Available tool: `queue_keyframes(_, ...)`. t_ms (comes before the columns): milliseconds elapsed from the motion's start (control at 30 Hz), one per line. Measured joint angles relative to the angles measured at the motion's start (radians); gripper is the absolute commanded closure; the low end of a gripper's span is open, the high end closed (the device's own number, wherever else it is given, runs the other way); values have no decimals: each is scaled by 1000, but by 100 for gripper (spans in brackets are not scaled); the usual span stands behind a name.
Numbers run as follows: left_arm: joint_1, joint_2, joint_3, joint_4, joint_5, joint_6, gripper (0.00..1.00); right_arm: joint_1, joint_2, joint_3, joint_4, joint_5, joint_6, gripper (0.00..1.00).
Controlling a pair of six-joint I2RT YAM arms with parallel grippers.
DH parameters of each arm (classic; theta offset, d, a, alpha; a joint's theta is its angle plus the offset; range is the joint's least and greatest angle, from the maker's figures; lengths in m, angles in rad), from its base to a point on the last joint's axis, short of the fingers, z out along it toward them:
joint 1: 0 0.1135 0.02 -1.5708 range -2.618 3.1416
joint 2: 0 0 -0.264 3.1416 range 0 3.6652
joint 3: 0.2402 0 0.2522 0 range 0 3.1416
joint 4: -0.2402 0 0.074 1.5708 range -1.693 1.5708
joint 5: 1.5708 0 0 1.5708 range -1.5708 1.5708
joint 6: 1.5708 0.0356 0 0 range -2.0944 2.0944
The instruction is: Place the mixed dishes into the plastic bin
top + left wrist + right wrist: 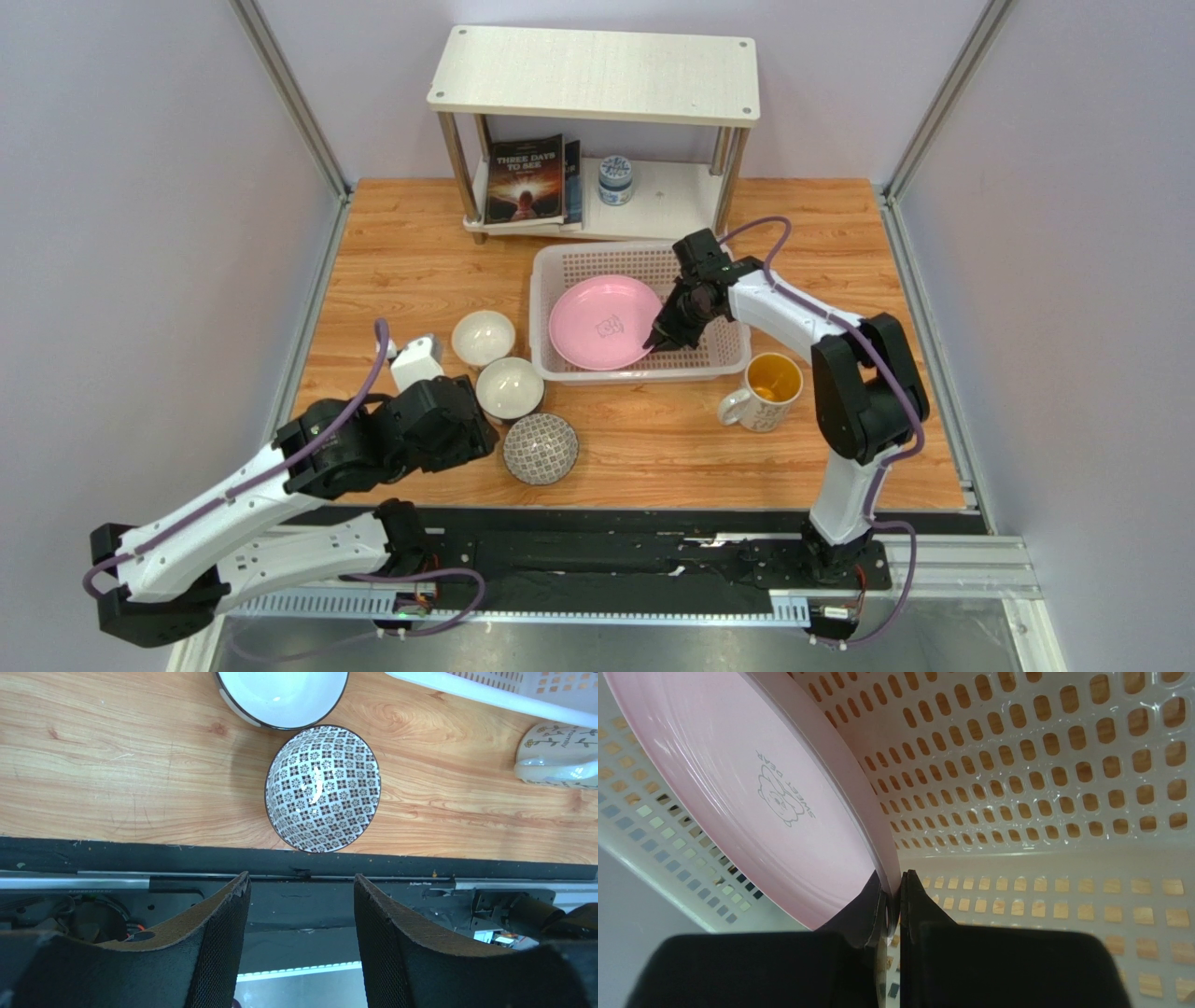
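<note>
plate (603,321): pink | bowl (323,789): dark lattice print | mug (769,382): yellow inside

The right tool (893,899) pinches the rim of the pink plate (759,798), which stands tilted inside the lattice-walled plastic bin (1053,777).

L arm (239,504): reaching twd 2 o'clock; L gripper (300,885) gaping.
R arm (807,319): reaching twd 11 o'clock; R gripper (899,882) pinching tight.

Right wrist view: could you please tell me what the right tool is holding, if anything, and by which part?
The right tool is shut on the pink plate, pinching its rim, inside the plastic bin. The left tool holds nothing.
</note>
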Motion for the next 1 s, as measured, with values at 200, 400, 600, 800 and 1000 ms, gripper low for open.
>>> queue_keyframes(200,0,-16,5,-7,-6,0,39,-5,63,24,-7,-2,-11,75)
queue_keyframes(400,0,-30,-15,-7,-6,-2,37,-11,63,42,-19,-12,-29,38)
queue_keyframes(600,3,-28,-23,-10,-31,0,32,-11,19,58,-71,3,-62,33)
queue_keyframes(800,159,-5,-61,32,3,79,32,-14,-139,60,-145,18,-98,30)
queue_keyframes(1000,383,159,-119,169,116,237,32,-16,-360,57,-209,15,-110,30)
